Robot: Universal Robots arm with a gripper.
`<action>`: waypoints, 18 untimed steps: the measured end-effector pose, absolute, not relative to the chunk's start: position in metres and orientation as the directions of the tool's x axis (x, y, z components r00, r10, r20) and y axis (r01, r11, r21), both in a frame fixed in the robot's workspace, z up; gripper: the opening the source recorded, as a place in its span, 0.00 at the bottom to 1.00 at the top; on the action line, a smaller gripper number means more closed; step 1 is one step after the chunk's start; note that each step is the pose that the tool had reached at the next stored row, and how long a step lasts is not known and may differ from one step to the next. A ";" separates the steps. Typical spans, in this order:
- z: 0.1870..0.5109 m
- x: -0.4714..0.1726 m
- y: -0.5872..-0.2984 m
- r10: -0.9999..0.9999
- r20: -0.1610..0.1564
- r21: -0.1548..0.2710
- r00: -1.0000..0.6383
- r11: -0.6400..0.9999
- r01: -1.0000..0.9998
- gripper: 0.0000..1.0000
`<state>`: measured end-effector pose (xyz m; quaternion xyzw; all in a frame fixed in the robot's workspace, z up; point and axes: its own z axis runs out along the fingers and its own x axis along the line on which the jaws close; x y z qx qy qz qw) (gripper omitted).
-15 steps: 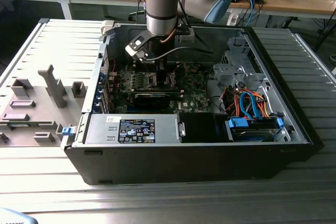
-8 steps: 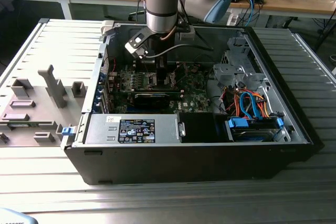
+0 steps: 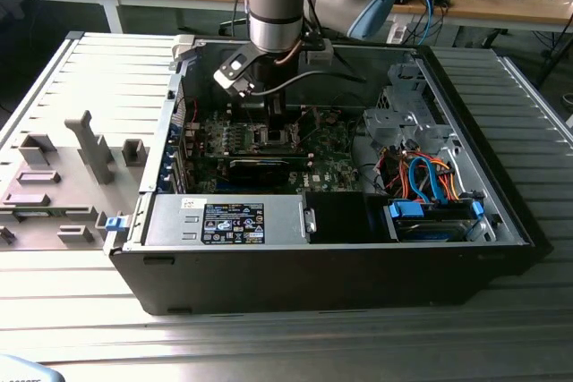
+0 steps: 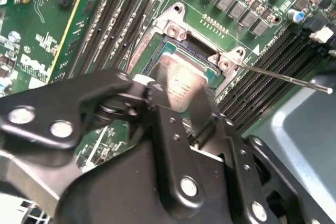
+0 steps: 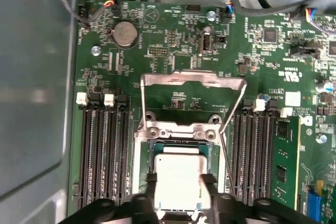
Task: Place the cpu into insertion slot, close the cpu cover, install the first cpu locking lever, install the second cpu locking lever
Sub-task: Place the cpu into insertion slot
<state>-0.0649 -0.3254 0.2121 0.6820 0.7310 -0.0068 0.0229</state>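
Observation:
The cpu (image 5: 178,174) is a small silver square, and my gripper (image 5: 178,183) is half open above it and still closing. The cpu lies in the insertion slot (image 5: 181,146) on the green motherboard (image 5: 173,51). In the second wrist view the cpu (image 4: 181,83) lies flat beneath the fingers (image 4: 157,103) in the dark insertion slot (image 4: 195,45). The cpu cover (image 5: 194,78) stands open behind the slot. A thin wire locking lever (image 4: 283,74) sticks out free. The exterior view shows my gripper (image 3: 267,123) lowered into the case.
Black memory slots (image 5: 102,145) flank the socket, with a green memory stick (image 5: 283,161) to one side. A coin battery (image 5: 125,34) lies beyond the cover. The case walls (image 3: 295,270) enclose the board. Orange and blue cables (image 3: 425,181) and a grey fixture (image 3: 81,158) are also there.

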 end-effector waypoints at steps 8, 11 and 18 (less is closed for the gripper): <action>0.210 -0.065 -0.326 0.991 -0.043 0.018 -0.130 0.131 0.991 0.11; 0.209 -0.065 -0.326 0.990 -0.043 0.016 -0.132 0.132 0.991 0.11; 0.204 -0.062 -0.327 0.990 -0.042 0.007 -0.132 0.132 0.991 0.11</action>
